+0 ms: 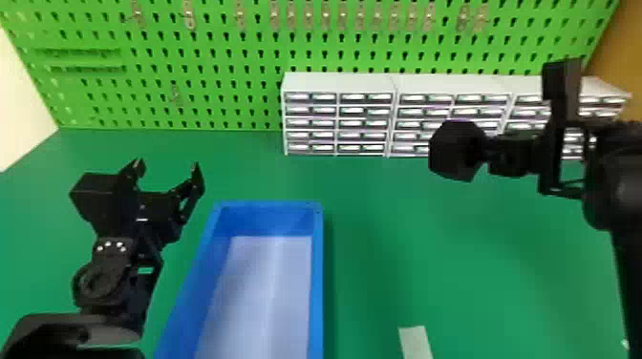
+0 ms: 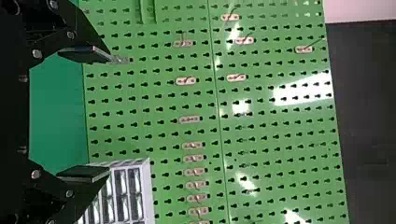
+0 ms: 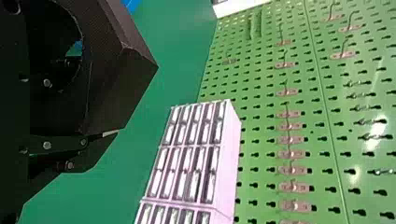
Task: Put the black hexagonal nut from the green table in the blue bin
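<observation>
Pegboard [image 1: 229,67] behind the counter [image 1: 477,248], bin [image 1: 316,286] in front: carrying seems the step.
Left tool [image 1: 166,164] wide open, empty; right tool [image 1: 486,149] closed on the nut [image 1: 454,152], above the counter, right of the bin. Next, probably: swing it left over the bin, release.

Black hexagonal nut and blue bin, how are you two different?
The nut is black, but the blue bin is blue, with a pale floor inside. The nut is chunky and six-sided, while the blue bin is a longer box with an open top. The nut is up in the right tool, but the blue bin sits on the green table. Both have straight edges.
</observation>
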